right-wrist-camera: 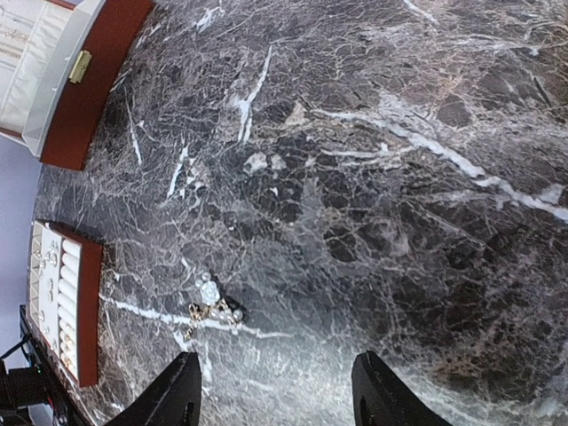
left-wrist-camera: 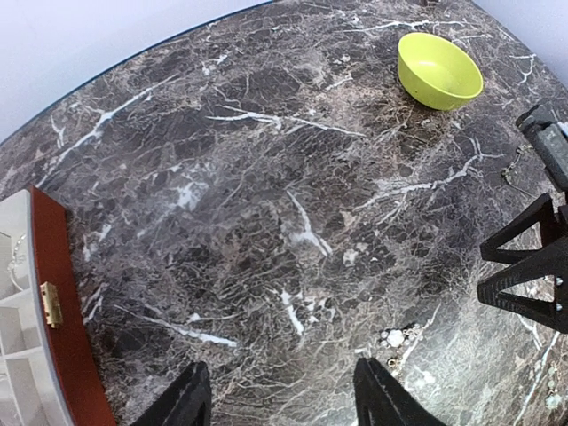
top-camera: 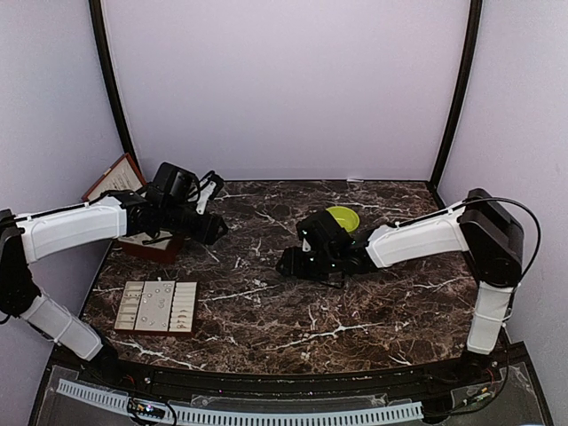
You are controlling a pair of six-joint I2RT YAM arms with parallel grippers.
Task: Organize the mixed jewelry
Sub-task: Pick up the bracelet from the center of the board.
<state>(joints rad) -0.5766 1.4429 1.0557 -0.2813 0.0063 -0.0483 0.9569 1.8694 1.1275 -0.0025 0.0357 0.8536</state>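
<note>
The mixed jewelry shows as a small heap of pale beads and a thin chain (right-wrist-camera: 211,303) on the dark marble, just ahead and left of my right gripper (right-wrist-camera: 277,357). That gripper is open, with nothing between its fingers. In the left wrist view the same heap (left-wrist-camera: 397,338) lies just beyond the right fingertip (left-wrist-camera: 368,373) of my left gripper (left-wrist-camera: 281,364), which is also open and empty. From above, the left gripper (top-camera: 213,229) and the right gripper (top-camera: 286,264) face each other across the middle of the table; the jewelry is too small to make out there.
A lime-green bowl (top-camera: 343,217) stands behind the right arm. An open reddish-brown box (top-camera: 146,241) sits under the left arm at the table's left edge. A cream compartment tray (top-camera: 158,306) lies at the near left. The right gripper's black frame (left-wrist-camera: 532,266) shows in the left wrist view.
</note>
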